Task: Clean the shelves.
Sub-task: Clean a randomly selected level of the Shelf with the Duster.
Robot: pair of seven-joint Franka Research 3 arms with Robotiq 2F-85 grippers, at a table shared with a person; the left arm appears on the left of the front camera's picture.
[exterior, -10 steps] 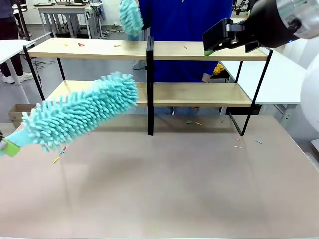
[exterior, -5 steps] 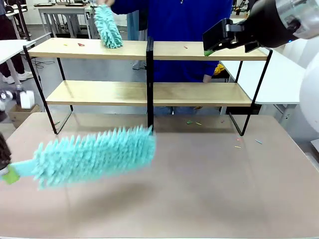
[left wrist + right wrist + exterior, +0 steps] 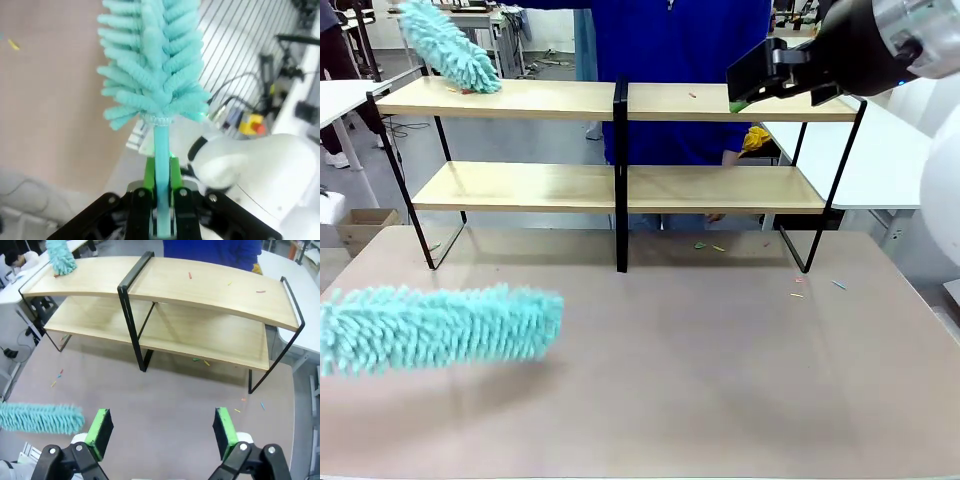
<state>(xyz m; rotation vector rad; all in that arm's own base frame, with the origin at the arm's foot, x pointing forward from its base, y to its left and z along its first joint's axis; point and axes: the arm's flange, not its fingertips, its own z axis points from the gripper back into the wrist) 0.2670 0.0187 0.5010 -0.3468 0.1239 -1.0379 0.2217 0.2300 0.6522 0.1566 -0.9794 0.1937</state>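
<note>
The shelves [image 3: 550,98] stand on the far part of the tabletop [image 3: 720,380], long axis left to right, well ahead of both grippers. The right gripper [image 3: 164,432] hangs high before them, angled down, jaws wide and empty. The left gripper [image 3: 161,172], low at near left, clamps the handle of a teal duster [image 3: 440,328] held level, parallel to the boards.

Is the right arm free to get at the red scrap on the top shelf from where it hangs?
Probably yes. The right gripper hangs open above the table, and nothing lies between it and the red scrap on the shelves; the person's duster is at the other end.
</note>
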